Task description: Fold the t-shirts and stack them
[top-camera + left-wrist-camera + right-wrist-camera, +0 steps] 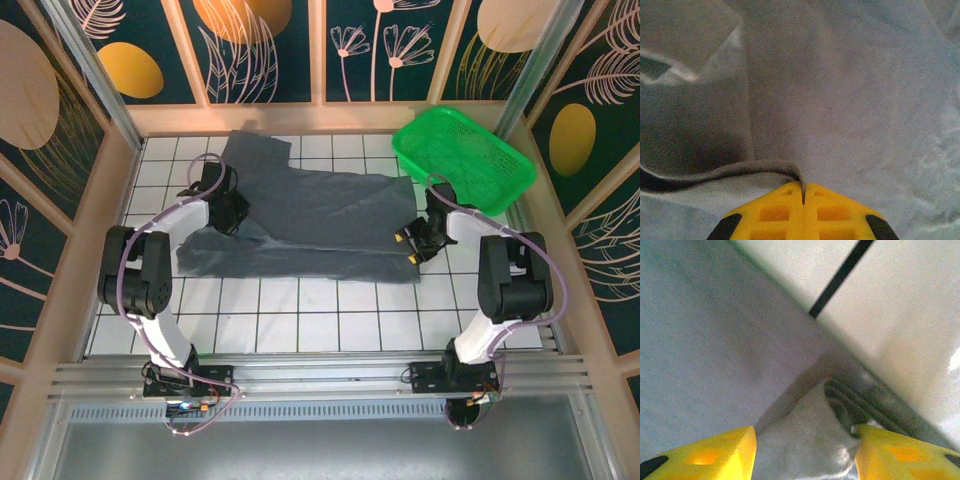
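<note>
Right hand (407, 249) straddles t-shirt (330, 215) edge, green basket (465, 155) close behind.

One dark slate blue-grey, short-sleeved t-shirt (320, 215) of soft cloth; whether a second garment lies under its folds cannot be told. One rectangular green plastic mesh basket (462, 158). One white tiled worktop (300, 310) with dark grid lines. Two black-and-white jointed robot arms: one left arm (140, 280) and one right arm (510, 280). Two claws, one per arm: the left claw (232, 212) and the right claw (407, 249). Each claw has two yellow plastic fingers (900, 450), four fingers altogether.
</note>
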Controlling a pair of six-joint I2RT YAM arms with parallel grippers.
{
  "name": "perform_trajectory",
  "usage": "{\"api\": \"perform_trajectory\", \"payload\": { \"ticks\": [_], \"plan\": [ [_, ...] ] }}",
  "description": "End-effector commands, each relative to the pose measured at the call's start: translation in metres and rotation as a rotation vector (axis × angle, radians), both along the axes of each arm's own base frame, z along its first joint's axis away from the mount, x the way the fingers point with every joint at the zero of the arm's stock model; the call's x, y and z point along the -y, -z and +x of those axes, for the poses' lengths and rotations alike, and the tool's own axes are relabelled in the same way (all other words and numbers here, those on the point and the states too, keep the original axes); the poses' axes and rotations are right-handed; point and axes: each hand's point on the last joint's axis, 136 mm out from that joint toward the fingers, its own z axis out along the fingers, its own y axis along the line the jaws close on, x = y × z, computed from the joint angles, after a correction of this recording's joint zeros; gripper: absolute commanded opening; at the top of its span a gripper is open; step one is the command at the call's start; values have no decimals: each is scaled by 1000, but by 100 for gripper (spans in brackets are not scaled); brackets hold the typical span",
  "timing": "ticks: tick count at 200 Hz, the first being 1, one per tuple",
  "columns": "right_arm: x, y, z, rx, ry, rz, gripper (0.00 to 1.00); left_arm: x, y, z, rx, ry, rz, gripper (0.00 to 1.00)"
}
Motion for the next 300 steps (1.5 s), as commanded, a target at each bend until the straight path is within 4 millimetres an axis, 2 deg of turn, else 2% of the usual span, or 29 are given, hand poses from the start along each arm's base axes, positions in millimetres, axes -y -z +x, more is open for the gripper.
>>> {"api": "perform_trajectory", "payload": {
  "ticks": [1, 49, 85, 97, 112, 123, 142, 157, 171, 184, 212, 224, 243, 266, 300],
  "plan": [
    [12, -10, 24, 48, 52, -28, 51, 7, -8, 15, 24, 55, 11, 0],
    [11, -13, 52, 76, 67, -15, 45, 13, -3, 40, 34, 92, 24, 0],
    [14, -20, 55, 96, 38, -51, 44, 27, -3, 56, 91, 177, -3, 0],
    [16, -25, 54, 113, 17, -82, 45, 32, -7, 60, 115, 218, -5, 15],
    [17, -35, 53, 146, -22, -131, 45, 29, -14, 62, 129, 248, 33, 46],
    [15, -41, 50, 172, -60, -169, 45, 22, -25, 62, 142, 240, 78, 54],
    [9, -49, 41, 208, -132, -216, 45, 5, -50, 59, 188, 187, 127, 55],
    [1, -53, 34, 238, -193, -234, 44, -10, -64, 52, 221, 133, 118, 49],
    [-8, -52, 27, 258, -253, -236, 44, -25, -60, 41, 204, 84, 87, 45],
    [-13, -48, 21, 253, -294, -242, 43, -32, -44, 32, 142, 60, 47, 46],
    [-21, -45, 20, 264, -371, -262, 42, -22, -27, 30, 110, 118, 16, 44],
    [-24, -46, 22, 271, -414, -295, 41, -15, -26, 33, 110, 164, 55, 42],
    [-34, -52, 28, 309, -496, -328, 41, 0, -12, 38, 74, 280, 163, 37],
    [-60, -67, 35, 409, -603, -283, 43, 17, 13, 35, -12, 384, 283, 35],
    [-86, -91, 39, 517, -691, -187, 46, 18, 26, 39, -26, 381, 356, 38]
  ]
}}
